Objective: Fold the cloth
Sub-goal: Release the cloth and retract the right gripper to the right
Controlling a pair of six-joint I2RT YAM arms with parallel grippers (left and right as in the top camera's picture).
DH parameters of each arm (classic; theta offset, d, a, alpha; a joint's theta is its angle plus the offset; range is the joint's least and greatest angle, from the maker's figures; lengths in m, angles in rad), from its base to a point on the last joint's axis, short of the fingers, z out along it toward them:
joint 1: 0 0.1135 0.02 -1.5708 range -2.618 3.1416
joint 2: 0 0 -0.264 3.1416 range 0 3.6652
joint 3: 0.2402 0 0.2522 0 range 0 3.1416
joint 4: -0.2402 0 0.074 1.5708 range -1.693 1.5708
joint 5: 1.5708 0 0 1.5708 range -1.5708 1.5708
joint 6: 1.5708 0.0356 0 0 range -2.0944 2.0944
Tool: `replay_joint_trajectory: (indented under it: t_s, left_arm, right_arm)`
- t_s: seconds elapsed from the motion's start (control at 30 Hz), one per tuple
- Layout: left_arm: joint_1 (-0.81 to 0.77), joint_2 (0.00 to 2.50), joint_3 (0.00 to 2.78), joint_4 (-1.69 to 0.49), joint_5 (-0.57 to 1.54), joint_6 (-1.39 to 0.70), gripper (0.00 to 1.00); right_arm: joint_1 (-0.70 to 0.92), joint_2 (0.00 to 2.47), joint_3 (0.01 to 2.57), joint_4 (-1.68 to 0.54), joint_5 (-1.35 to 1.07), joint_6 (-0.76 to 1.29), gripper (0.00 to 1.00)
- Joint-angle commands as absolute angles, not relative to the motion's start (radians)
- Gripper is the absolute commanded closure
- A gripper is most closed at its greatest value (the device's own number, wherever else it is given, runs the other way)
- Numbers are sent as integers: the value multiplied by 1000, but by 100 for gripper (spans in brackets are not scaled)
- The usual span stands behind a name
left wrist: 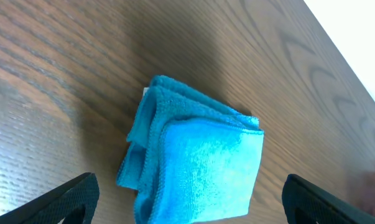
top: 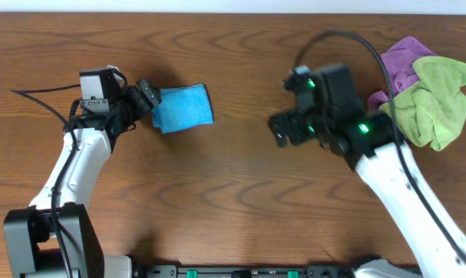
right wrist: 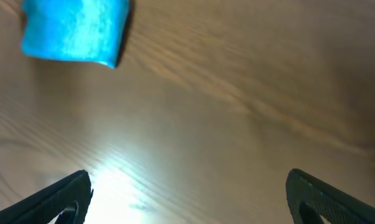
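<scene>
While wide, left end effector point(top: 148, 103) beside the folded cloth point(top: 183, 108); right end effector point(top: 279, 130) wide, apart.

The work surface is a wooden table point(top: 233, 193) with a dark reddish-brown finish and a pronounced wavy grain that runs left to right across the whole overhead view. Beyond the far edge of the table lies a narrow pale strip point(top: 217, 5), plain white and featureless. The left wrist view shows a similar white area past the table edge, and it cannot be determined whether this is wall or floor. Lighting is soft and even, with one bright reflection patch point(right wrist: 122, 177) on the tabletop in the right wrist view.
</scene>
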State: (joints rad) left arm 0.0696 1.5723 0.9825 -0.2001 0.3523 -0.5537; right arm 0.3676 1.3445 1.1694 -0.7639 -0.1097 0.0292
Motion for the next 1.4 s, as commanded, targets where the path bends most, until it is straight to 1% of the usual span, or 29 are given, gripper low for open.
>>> replay_joint_trajectory:
  t_s: [0.0,0.33,0.53,0.8,1.03,1.37]
  left_arm:
    - [72,1551,980,-202,368,-588,5]
    - [72,1551,980,-299,387,-591,5]
    - [71,1560,974,-344,386,-592,5]
    - [70,1649,965,-338,387,-618,5]
    - [67,1735,965,-330,401,-636,5]
    - [9,1841,965,-202,439,-715,4]
  right_arm:
    - [329,1217,1040,-736,-109,41,1]
    - [251,839,665,-698,-100,184,1]
    - [236,699,561,-695,-101,248,1]
    - [236,695,560,-700,-102,247,1]
    - [236,695,560,-752,-108,247,1]
    - [236,695,560,-752,-108,247,1]
